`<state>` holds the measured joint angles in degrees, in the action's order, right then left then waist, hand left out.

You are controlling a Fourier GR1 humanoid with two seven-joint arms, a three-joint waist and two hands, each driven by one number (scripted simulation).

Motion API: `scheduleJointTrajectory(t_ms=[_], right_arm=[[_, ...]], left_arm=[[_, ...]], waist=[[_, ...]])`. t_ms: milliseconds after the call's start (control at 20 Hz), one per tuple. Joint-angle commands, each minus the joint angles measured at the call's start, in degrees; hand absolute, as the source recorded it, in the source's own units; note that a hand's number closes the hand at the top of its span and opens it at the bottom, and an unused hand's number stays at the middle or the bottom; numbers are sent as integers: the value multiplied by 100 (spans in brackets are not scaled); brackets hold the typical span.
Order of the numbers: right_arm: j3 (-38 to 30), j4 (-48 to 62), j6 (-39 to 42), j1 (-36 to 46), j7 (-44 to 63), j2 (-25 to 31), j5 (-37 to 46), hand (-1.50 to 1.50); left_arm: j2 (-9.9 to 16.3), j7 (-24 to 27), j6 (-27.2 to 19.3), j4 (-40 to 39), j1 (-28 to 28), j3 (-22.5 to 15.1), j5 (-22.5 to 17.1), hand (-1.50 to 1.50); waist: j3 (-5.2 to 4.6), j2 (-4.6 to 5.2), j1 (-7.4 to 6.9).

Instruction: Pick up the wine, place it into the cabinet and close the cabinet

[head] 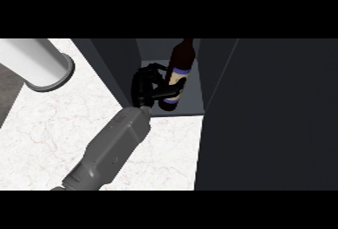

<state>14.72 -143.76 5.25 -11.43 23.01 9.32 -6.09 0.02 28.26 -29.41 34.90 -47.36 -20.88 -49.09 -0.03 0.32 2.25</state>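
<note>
Wine bottle [178,71]: dark glass, cream label w/ blue bands, upright inside open dark cabinet [218,80], on its grey shelf.

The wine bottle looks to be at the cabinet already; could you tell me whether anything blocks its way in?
Nothing visible blocks it. The wine bottle, held by the robot hand, is already inside the open cabinet; the compartment around it shows no other objects. The dark cabinet door stands open at the right.

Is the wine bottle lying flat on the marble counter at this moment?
No. The wine bottle stands upright inside the open cabinet, with the hand curled round it.
</note>
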Motion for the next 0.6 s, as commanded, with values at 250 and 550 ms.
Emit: scheduleJointTrajectory(t_ms=[250, 550], right_arm=[[-73, -828, 34, -70, 490, -28, -697, -150], [22, -731, 103, -233, 208, -125, -593, -150]], left_arm=[[-1, 205, -92, -789, -814, 223, -106, 150], [202, 54, -556, -1697, -1697, 536, 233, 150]], waist=[[0, 11, 32], [4, 35, 100]])
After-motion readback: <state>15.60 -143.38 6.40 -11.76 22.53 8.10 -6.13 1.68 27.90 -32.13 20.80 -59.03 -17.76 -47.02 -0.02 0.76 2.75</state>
